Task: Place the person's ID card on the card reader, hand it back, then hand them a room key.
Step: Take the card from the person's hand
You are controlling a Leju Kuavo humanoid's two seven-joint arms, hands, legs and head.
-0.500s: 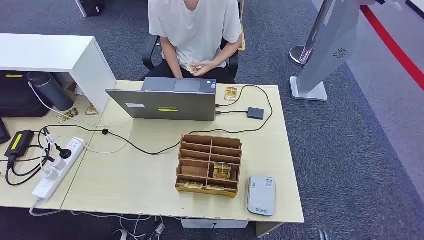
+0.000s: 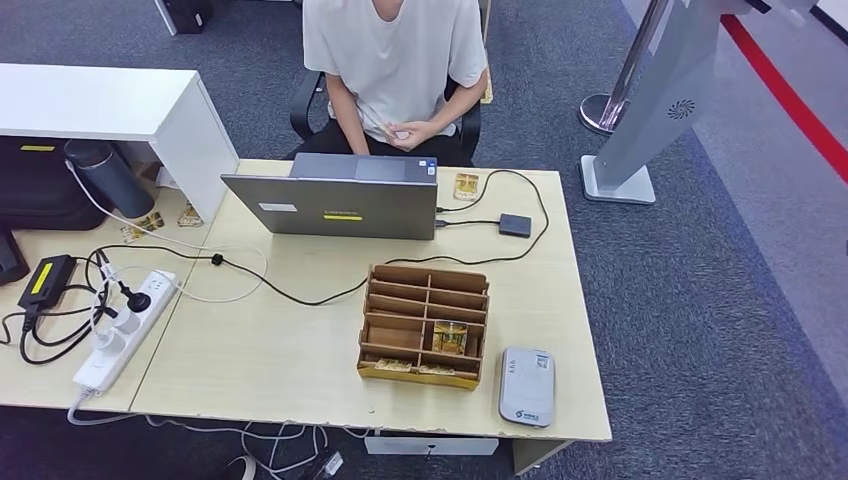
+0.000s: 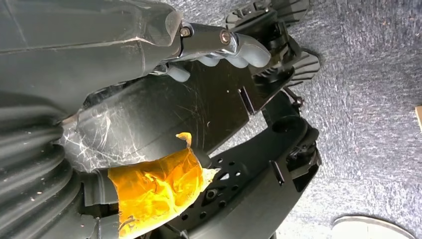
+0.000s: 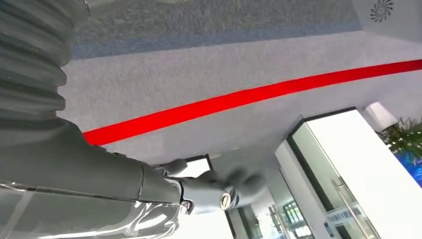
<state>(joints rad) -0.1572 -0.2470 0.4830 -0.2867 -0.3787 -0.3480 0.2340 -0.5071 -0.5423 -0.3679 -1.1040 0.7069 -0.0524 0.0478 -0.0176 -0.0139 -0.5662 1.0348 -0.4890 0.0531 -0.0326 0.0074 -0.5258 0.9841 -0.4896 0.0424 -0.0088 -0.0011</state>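
A grey-white card reader (image 2: pixel 526 386) lies flat at the desk's near right corner. Beside it stands a wooden organizer (image 2: pixel 425 325) with gold-patterned key cards (image 2: pixel 449 337) in its near slots. The person (image 2: pixel 395 60) sits behind the laptop with both hands together at the lap (image 2: pixel 405 132); any card between them is too small to make out. Another gold card (image 2: pixel 465 186) lies on the desk by the laptop's corner. My left hand (image 3: pixel 224 47) hangs beside my body above the carpet, fingers apart, holding nothing. My right hand (image 4: pixel 214 186) is raised and moving fast, and holds nothing.
A grey laptop (image 2: pixel 340 205) stands at the desk's far side, cabled to a small black box (image 2: pixel 515 224). A power strip (image 2: pixel 125 330) with tangled cords lies at the left. A white cabinet (image 2: pixel 110 105) is far left, and a grey kiosk stand (image 2: pixel 650 110) is on the carpet at the right.
The whole picture has shifted slightly, so the camera moved. The person's hands have drawn closer together. Nothing on the desk has moved.
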